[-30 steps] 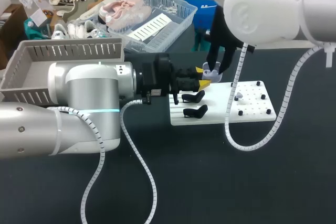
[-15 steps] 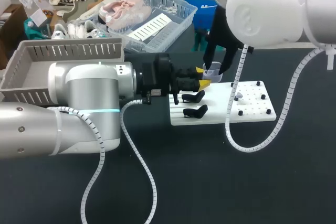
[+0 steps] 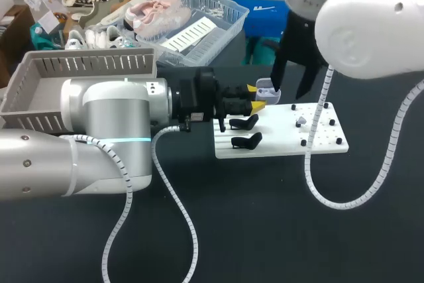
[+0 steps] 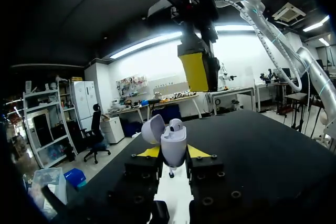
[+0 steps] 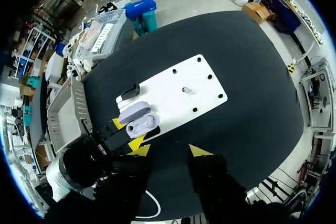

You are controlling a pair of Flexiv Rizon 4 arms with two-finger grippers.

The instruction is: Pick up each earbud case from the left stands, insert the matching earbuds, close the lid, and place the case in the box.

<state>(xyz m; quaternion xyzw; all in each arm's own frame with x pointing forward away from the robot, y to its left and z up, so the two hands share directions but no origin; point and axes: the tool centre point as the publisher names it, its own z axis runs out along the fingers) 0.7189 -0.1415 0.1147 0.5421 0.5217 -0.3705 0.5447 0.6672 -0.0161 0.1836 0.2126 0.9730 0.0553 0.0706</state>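
Note:
A lilac earbud case with its lid up is held over the left end of the white board, my left gripper shut on it. In the left wrist view the case stands between the yellow tips with a white earbud seated in it. My right gripper hangs open and empty high above the case; its yellow fingertip shows above the case. Another small earbud lies on the board's pegged right half.
Two black stands sit on the board's left half, under the case. The grey slotted box stands at the far left behind my left arm. My right arm's coiled cable hangs over the board's right end.
My right gripper has opened, lifted off the case and drawn back to the right. The left arm and the case have stayed put.

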